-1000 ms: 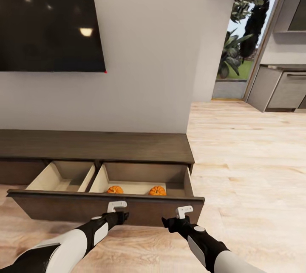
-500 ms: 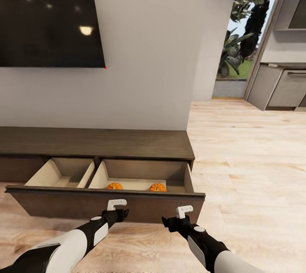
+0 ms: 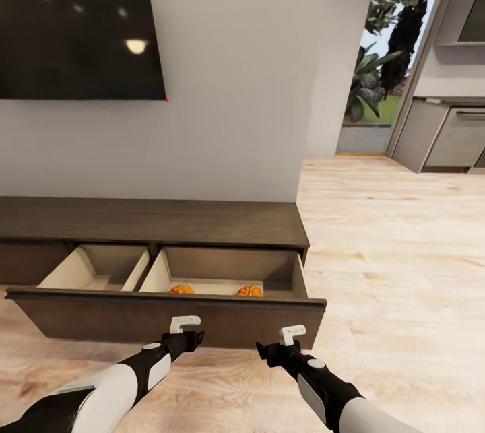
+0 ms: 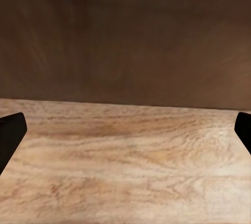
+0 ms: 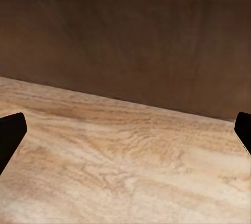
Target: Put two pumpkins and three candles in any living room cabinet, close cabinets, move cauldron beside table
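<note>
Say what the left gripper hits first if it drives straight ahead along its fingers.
Likely the open drawer's dark front panel: the left gripper, fingers spread, faces it squarely over bare floor. Gap unclear.

The cabinet (image 3: 155, 221) runs along the wall across the lower left of the frame, below the screen (image 3: 81, 25). Its drawer (image 3: 168, 318) stands pulled out toward the camera, with two compartments side by side. Both pumpkins (image 3: 181, 289) (image 3: 250, 290) lie in the right compartment, apparently apart. A doorway (image 3: 387, 56) opens at upper right.
</note>
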You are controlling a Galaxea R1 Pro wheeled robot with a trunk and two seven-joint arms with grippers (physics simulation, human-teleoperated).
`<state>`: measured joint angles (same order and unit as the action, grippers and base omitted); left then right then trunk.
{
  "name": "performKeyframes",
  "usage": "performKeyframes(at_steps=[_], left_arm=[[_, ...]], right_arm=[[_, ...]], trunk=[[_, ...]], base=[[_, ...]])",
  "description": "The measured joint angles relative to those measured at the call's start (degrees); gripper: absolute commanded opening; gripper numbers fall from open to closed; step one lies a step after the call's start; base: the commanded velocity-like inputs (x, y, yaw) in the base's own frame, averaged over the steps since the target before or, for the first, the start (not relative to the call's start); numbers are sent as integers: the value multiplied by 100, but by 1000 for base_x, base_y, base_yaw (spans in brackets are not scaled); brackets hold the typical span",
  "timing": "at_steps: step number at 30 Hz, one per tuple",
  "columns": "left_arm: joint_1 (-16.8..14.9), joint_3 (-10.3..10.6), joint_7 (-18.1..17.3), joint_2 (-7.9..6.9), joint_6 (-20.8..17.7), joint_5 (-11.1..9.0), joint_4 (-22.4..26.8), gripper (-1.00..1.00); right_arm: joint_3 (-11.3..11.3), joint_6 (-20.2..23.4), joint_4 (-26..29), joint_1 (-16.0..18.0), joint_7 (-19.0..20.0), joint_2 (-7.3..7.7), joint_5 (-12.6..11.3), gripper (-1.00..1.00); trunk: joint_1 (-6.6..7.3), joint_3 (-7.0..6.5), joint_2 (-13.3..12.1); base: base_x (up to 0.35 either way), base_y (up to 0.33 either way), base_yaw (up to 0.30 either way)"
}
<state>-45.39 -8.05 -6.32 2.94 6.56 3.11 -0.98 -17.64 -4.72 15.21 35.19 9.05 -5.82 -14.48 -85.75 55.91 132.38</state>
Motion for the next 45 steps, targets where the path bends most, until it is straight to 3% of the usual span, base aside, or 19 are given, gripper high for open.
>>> performKeyframes(at_steps=[27,45], left_arm=[[-1,-28,7,-16,-7,-22,30,100],[-2,-28,-9,-12,-5,-24,50,100]], right_arm=[[-4,-364,0,0,-12,-9,-8,100],[-2,-588,0,0,-14,-4,-12,100]], trunk=[[-593,485,1082],[-640,884,1108]], base=[[0,0,0],[0,0,0]])
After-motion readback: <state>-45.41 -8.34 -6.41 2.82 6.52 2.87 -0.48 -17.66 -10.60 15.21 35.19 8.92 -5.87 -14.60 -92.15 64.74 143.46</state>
